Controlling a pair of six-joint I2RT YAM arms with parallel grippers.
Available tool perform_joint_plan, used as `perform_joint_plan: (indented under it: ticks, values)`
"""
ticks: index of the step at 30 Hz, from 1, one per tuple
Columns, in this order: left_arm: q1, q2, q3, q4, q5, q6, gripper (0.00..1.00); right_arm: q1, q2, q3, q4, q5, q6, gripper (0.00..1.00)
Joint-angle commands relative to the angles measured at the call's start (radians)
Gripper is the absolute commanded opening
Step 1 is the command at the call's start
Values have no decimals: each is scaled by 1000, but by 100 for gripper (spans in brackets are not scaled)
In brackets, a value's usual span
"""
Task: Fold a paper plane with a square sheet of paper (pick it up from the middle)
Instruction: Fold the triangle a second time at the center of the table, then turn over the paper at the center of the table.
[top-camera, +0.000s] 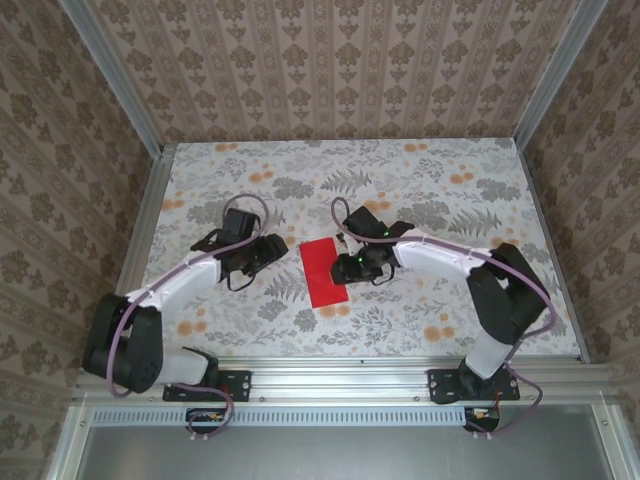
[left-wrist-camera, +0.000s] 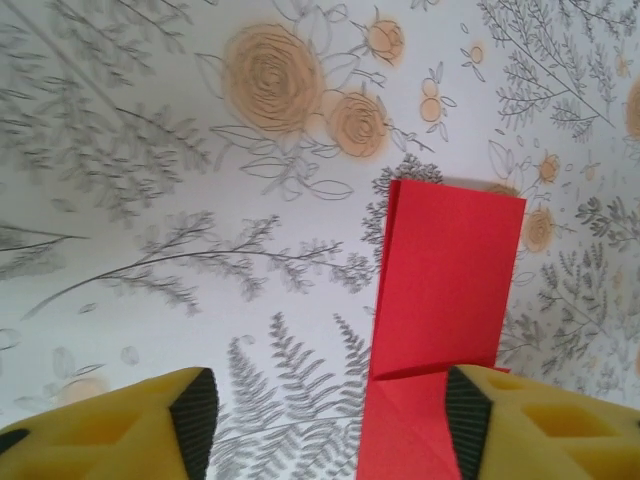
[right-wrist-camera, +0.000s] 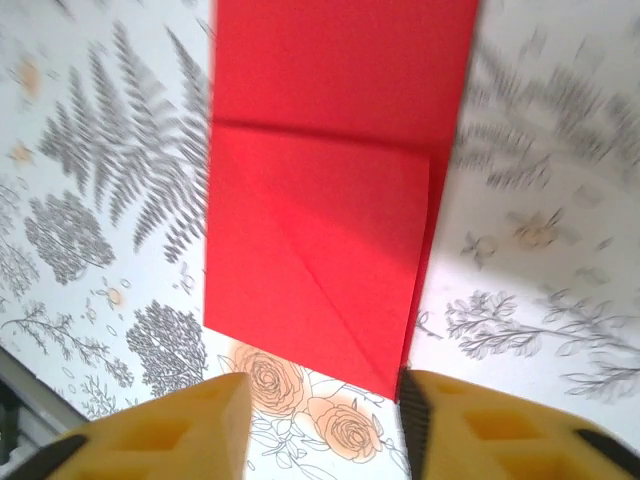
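The paper (top-camera: 322, 270) lies flat on the tabletop (top-camera: 250, 170) between the two arms, folded to a narrow strip with one corner (right-wrist-camera: 300, 270) turned over on a diagonal. The left fingers (left-wrist-camera: 110, 430) stand apart with bare tabletop between them, and the strip sits off to one side, running behind one finger in that view. The right fingers (right-wrist-camera: 150, 440) also stand apart, over the blunt end, and neither pair holds anything. We judge the main risk to be the folds themselves — with nothing pressing on it, thin paper can spring open, and the long edge in the left wrist view shows its layers slightly parted. If either arm comes down and catches a lifted layer alone, it could peel the fold open rather than lift the whole strip. A finger dragging on the paper could slide or turn it on the tabletop, so the next crease would land off the centre line and the plane would come out lopsided. Closing near the end could crumple the edge — and an uneven pinch from both sides could buckle the strip.
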Motion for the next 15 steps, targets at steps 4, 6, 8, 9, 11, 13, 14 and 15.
perform_joint_plan:
  ticks: [4, 6, 8, 9, 11, 13, 14, 15]
  values:
    - [53, -109, -55, -143, -3, 11, 75, 94, -6, 95, -154, 357, -154, 61]
    - [69, -129, -78, -141, 17, 3, 77, 137, 22, 127, -177, 430, -197, 63]
    - [85, -139, -99, -135, 46, -3, 78, 176, 59, 160, -197, 487, -227, 65]
    - [91, -141, -108, -129, 58, -5, 78, 185, 82, 180, -204, 498, -230, 65]
    - [93, -144, -122, -118, 76, -9, 78, 184, 120, 215, -208, 476, -209, 64]
    - [93, -146, -136, -96, 104, -18, 79, 176, 155, 243, -197, 457, -185, 61]
    - [93, -147, -142, -88, 117, -24, 78, 168, 169, 252, -193, 438, -175, 59]
    - [93, -149, -151, -72, 133, -30, 78, 157, 187, 263, -189, 412, -163, 57]
